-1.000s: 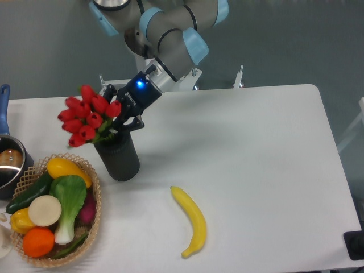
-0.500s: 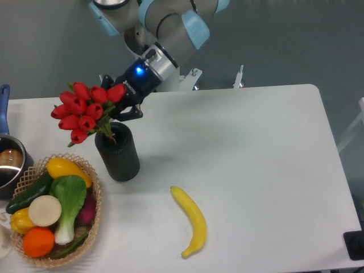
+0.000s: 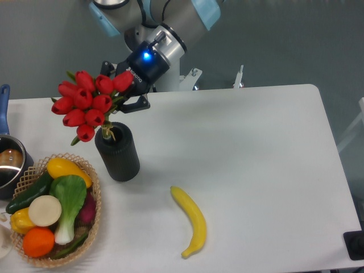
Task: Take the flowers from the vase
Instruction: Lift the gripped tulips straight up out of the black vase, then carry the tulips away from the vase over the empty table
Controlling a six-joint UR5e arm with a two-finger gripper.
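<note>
Lifted higher than half a second ago, the flowers (image 3: 86,104) are clamped at their stems by the hand (image 3: 126,98). Only the stem tips are seen at the mouth of the vase (image 3: 118,152), which stands on the counter (image 3: 256,170) beside a wicker basket (image 3: 91,196).

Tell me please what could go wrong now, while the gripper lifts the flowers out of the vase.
The stems still reach the mouth of the vase, so they might drag and tip it. The gripper holds the flowers near the buds and the bunch leans left, so it could slip. A dropped bunch may land on the basket.
</note>
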